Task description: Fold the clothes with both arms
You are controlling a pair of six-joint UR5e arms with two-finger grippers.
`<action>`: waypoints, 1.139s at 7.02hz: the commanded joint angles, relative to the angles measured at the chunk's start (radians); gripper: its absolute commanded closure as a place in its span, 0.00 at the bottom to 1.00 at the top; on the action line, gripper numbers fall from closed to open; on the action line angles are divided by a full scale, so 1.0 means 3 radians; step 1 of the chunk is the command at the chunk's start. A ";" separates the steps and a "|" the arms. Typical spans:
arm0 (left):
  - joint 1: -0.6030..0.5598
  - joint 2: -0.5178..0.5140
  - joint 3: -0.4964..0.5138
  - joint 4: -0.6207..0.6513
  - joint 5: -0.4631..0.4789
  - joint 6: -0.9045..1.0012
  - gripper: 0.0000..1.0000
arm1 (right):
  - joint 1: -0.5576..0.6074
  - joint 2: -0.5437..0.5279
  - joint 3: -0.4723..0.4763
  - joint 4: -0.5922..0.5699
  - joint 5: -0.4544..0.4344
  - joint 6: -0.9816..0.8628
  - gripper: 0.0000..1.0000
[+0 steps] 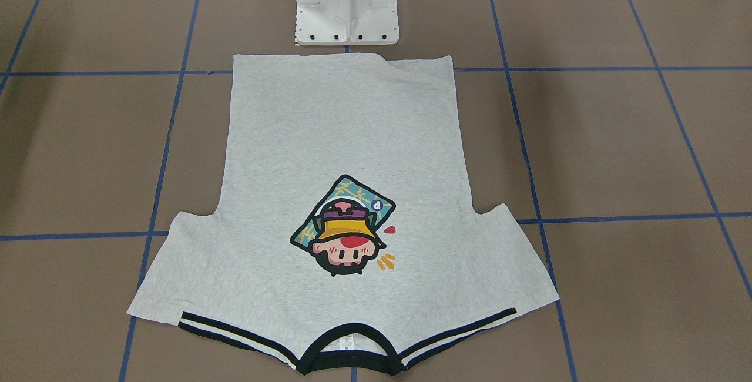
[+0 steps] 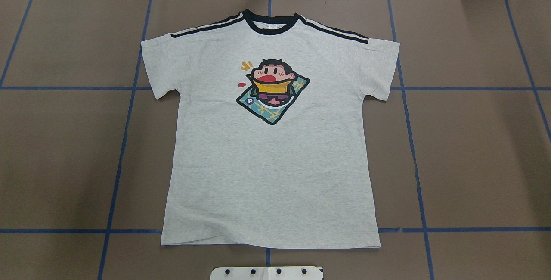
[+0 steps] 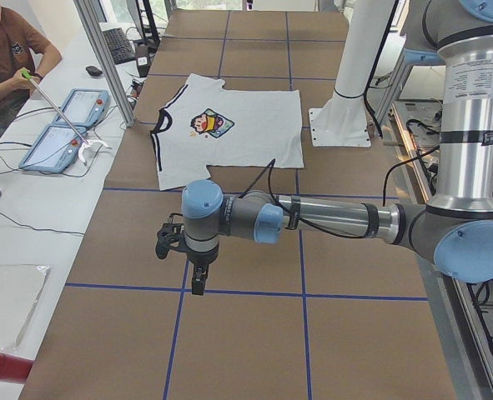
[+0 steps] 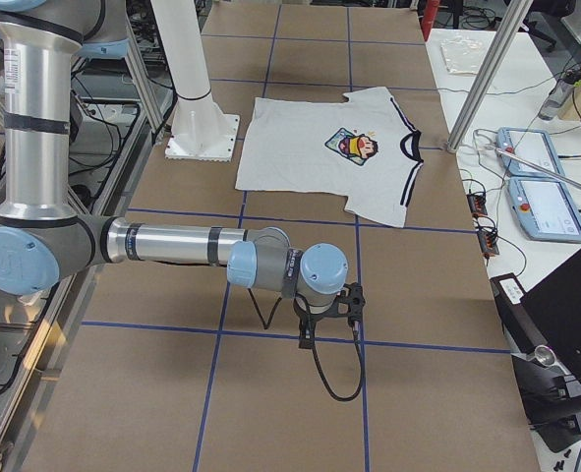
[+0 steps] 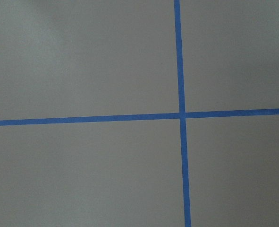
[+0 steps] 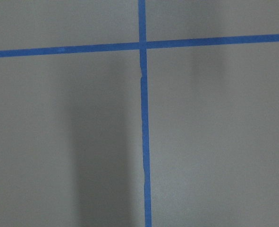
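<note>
The grey T-shirt point(image 2: 267, 163) lies flat and spread out, front up, with the cartoon print point(image 2: 272, 90) showing and its black collar point(image 2: 270, 23) at the far side from the robot. It also shows in the front-facing view point(image 1: 341, 135) and in both side views point(image 3: 246, 137) point(image 4: 310, 147). My left gripper point(image 3: 198, 279) hangs above bare table far off to the shirt's side and holds nothing; whether it is open I cannot tell. My right gripper point(image 4: 305, 339) hangs likewise at the other end. The wrist views show only table.
The brown table point(image 2: 473, 142) carries a grid of blue tape lines point(image 2: 413, 155). The white pedestal base point(image 1: 346, 6) stands just behind the shirt's hem. An operator point(image 3: 8, 58) sits by tablets point(image 3: 62, 125) along the table's far side.
</note>
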 commanded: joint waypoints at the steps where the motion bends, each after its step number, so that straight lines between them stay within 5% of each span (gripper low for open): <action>1: 0.0000 0.0013 -0.0007 -0.0005 -0.0005 0.0000 0.00 | 0.0001 0.0013 0.0031 0.0000 0.0005 0.0011 0.00; 5: -0.0005 -0.0008 -0.0145 -0.0010 -0.0198 -0.0015 0.00 | 0.0001 0.0125 0.0062 0.0006 0.0000 0.0001 0.00; 8: 0.0040 -0.0084 -0.0115 -0.0534 -0.0505 -0.0015 0.00 | -0.0030 0.0402 0.0032 0.0057 0.0118 0.0011 0.00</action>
